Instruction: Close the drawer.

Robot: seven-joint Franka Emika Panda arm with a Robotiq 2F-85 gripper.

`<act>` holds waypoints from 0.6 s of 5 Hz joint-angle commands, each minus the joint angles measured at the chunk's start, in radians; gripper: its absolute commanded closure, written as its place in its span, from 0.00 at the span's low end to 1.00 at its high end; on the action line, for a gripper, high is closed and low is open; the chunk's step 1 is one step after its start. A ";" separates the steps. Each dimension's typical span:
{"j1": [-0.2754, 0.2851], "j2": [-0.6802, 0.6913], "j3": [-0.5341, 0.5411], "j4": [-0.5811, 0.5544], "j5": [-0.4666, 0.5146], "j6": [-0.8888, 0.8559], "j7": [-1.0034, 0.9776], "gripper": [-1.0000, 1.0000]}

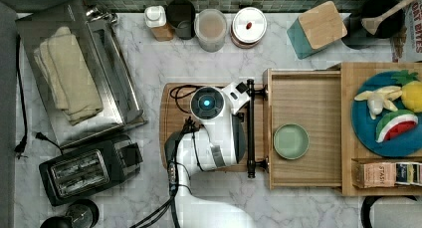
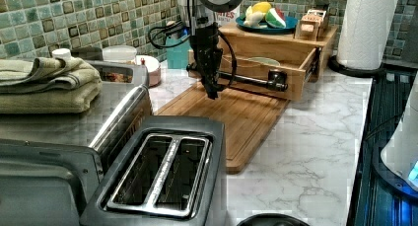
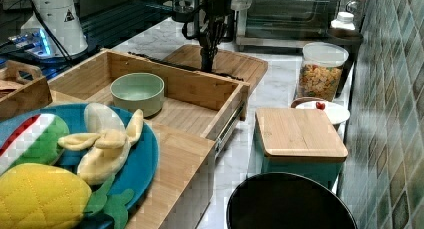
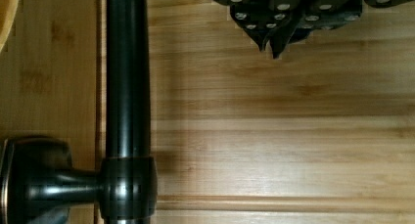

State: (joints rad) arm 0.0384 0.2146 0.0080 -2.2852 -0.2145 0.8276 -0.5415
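We're looking down on a white marble worktop [image 1: 199, 68] backed by a wall of small green-grey mosaic tiles [image 2: 74, 18]. The wide shallow light-wood drawer [image 1: 303, 103] stands pulled well out of its light-wood cabinet [image 1: 348, 128] at the top view's right, and inside it sits a pale green round bowl [image 1: 291, 141]. Its long thin black bar handle [image 1: 251, 131] runs along the drawer front, over the edge of a darker brown grooved cutting board [image 2: 231, 117] that lies flat on the marble.

Our black hand [image 4: 271, 45] hangs over that board just beside the handle, apart from the bar in the wrist view, with the fingertips drawn in nearly together and nothing between them. The white arm [image 1: 214, 138] reaches in from the top view's lower edge.

Around the room: on the cabinet top, a blue plate [image 3: 140, 164] carries plush fruit. Along the tiled wall we see lidded jars [image 1: 211, 29] and a teal box with a wooden lid [image 3: 300, 139]. At the top view's left sit a steel toaster oven with folded beige towels on top [image 1: 69, 73] and a black two-slot toaster [image 2: 162, 171]. A white paper towel roll [image 2: 367, 26] stands upright at the left view's right.
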 commanded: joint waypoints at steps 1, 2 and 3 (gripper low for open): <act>-0.188 -0.048 -0.092 0.029 0.075 -0.007 -0.315 1.00; -0.247 -0.017 -0.104 0.074 0.110 -0.017 -0.417 1.00; -0.288 0.013 -0.130 0.128 0.112 -0.030 -0.468 1.00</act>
State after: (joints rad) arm -0.1370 0.2091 -0.0455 -2.2734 -0.1321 0.8198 -0.9468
